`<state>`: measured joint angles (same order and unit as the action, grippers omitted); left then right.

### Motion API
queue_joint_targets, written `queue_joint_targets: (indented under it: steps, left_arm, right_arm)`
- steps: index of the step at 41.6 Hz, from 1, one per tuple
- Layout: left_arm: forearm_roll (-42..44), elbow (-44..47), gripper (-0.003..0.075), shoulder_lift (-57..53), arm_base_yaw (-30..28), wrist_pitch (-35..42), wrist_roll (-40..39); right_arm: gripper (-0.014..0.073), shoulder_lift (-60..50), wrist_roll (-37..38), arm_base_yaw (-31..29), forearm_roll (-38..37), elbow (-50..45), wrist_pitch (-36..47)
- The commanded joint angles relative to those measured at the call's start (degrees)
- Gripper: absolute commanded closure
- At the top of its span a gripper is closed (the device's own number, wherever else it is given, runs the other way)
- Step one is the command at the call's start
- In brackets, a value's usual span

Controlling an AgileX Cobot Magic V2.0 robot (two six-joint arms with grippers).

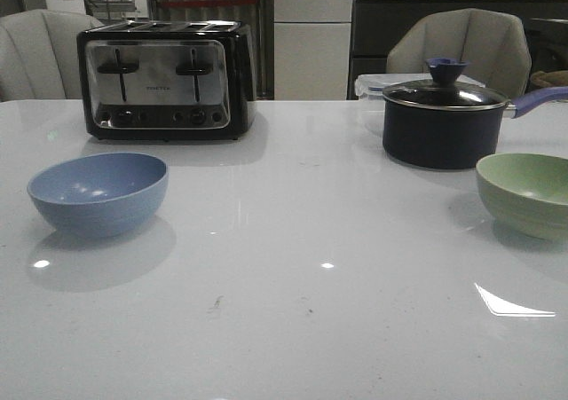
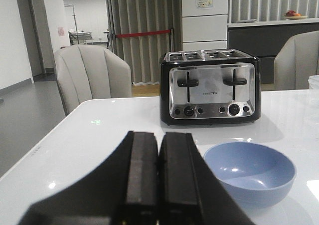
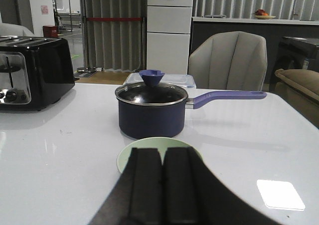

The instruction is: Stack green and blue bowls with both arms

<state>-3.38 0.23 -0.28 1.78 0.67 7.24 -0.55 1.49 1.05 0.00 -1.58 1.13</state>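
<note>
The blue bowl (image 1: 98, 192) stands upright on the white table at the left. It also shows in the left wrist view (image 2: 249, 171), just beside and beyond my left gripper (image 2: 159, 137), which is shut and empty. The green bowl (image 1: 525, 193) stands upright at the right edge of the table. In the right wrist view the green bowl (image 3: 130, 152) lies just beyond and partly under my right gripper (image 3: 162, 152), which is shut and empty. Neither arm shows in the front view.
A black-and-chrome toaster (image 1: 166, 79) stands at the back left. A dark lidded saucepan (image 1: 441, 122) with a blue knob and handle stands at the back right, close behind the green bowl. A clear plastic box (image 3: 149, 78) sits behind the pan. Chairs stand beyond the table.
</note>
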Motion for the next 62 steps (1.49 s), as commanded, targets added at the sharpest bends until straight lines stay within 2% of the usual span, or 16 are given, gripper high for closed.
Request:
queue_joint_targets:
  steps: [1,4,8,15,28,39,54,57,59,62]
  left_arm:
    - [-0.31,-0.23,0.0621,-1.05,0.40,7.81,-0.02]
    - [-0.31,-2.01,0.0621,-1.05,0.40,8.64,-0.02]
    - [-0.31,-6.61,0.0621,-0.94,0.40,5.67,-0.13]
    - [-1.70,-18.60,0.0621,2.76,0.40,-6.14,-0.13]
    - [-1.81,-36.31,0.0622,18.84,0.40,-25.11,-0.13]
    - [-1.90,-36.63,0.0621,29.04,0.40,-29.96,-0.13]
    - [-1.90,-36.63,0.0619,39.04,0.40,-30.39,-0.13]
    - [-1.90,-36.63,0.0592,40.43,0.40,-30.39,-0.13]
    - [-1.90,-36.63,0.0535,41.29,0.40,-30.39,-0.13]
    - [-1.90,-36.63,0.0390,41.75,0.40,-30.39,-0.13]
  right_arm:
    - [0.0537,-1.15,0.11,-0.38,-0.82,1.08,5.12]
    - [0.0537,-1.15,0.11,-0.38,-0.82,3.26,3.20]
    - [0.0537,-1.10,0.11,-0.38,-0.82,8.63,-1.48]
    - [0.0537,2.01,0.11,-0.38,-0.94,19.72,-9.20]
    - [0.0537,17.86,0.11,-0.38,-1.46,36.88,-26.04]
    - [0.0537,29.18,0.11,-0.38,-1.46,37.70,-35.20]
    - [0.0532,42.43,0.11,-0.38,-1.46,37.66,-38.67]
    - [0.0471,44.48,0.11,-0.38,-1.41,37.66,-38.73]
    - [0.0369,45.80,0.11,-0.38,-1.41,37.66,-38.61]
    - [0.0216,47.76,0.11,-0.38,-1.41,37.66,-38.24]
